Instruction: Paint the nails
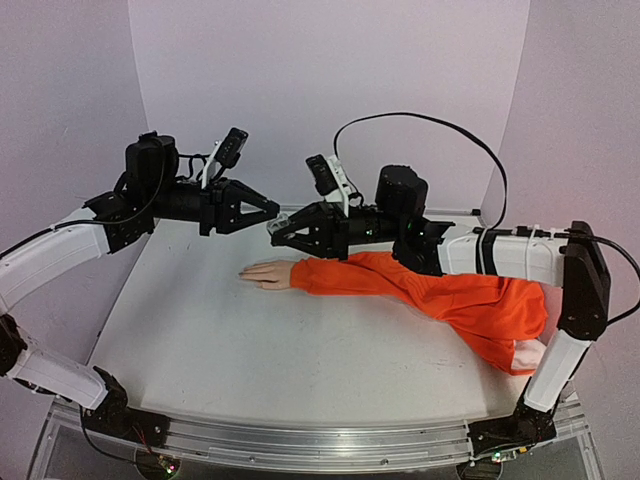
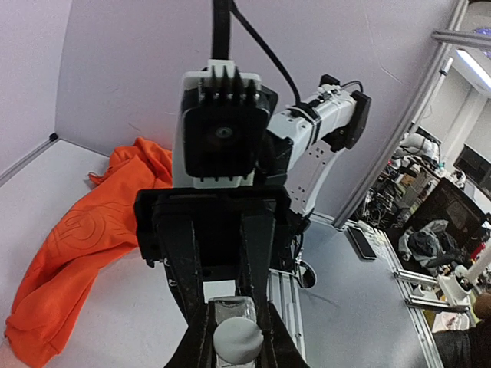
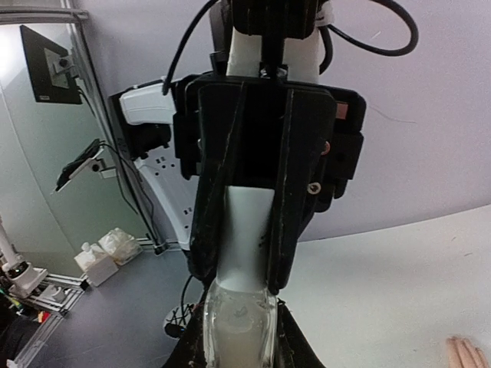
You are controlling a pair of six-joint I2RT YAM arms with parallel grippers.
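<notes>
- Nails (image 1: 245, 272) on the pale flesh-coloured mannequin hand (image 1: 270, 273) are too small to make out. The hand lies flat on the white table (image 1: 220, 350), its fingertips toward the left arm's side and its wrist inside a crumpled orange fabric sleeve (image 1: 430, 290).
- Handling, as a judgement: the hand looks light and sits loose on the table, so a brush stroke could nudge it. The nails are tiny, smooth targets that call for a light touch, not a hold.
- Small clear bottle (image 3: 238, 330) of pale liquid is probably slick and breakable. It is best gripped round its body, and its white cylindrical cap (image 3: 247, 230) round the sides.
- Right gripper (image 1: 280, 233) is clamped on the bottle's body. Left gripper (image 1: 268, 210) faces it tip to tip, closed narrow round the cap.
- Both arms reach inward and meet in mid-air with forearms roughly level, above and just behind the mannequin hand and clear of it.
- Step in hand is probably freeing the cap. The bottle lies nearly on its side, so polish could run out once it opens.
</notes>
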